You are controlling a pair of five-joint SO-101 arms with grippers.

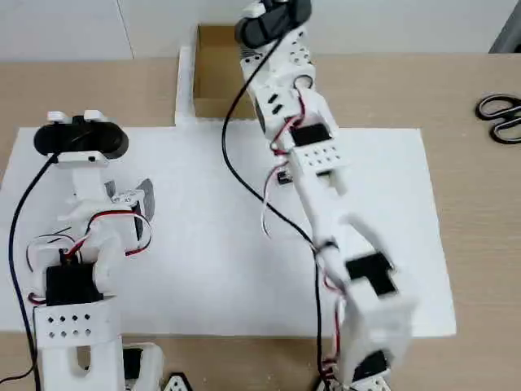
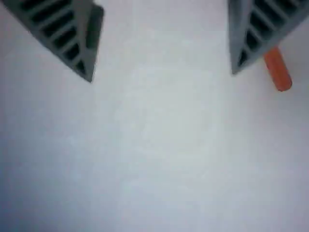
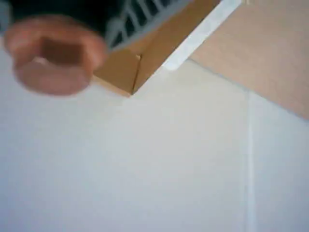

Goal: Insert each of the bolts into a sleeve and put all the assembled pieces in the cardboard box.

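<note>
One wide worktop (image 1: 480, 244) is being covered by a white sheet (image 1: 220, 244), and the cardboard box (image 1: 213, 73) is being kept at the sheet's far edge. Near a corner of the box, the right tool (image 3: 91, 29) is being held clenched on a blurred orange piece (image 3: 53, 53). The left tool (image 2: 161, 73) is being held released over the sheet, with an orange bolt (image 2: 276, 70) lying just beside one finger.

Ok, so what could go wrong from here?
The orange piece hangs by the corner of the cardboard box, so released now it may miss the box. The orange bolt lies outside the open left gripper, beside one finger, so closing may knock it away.
</note>
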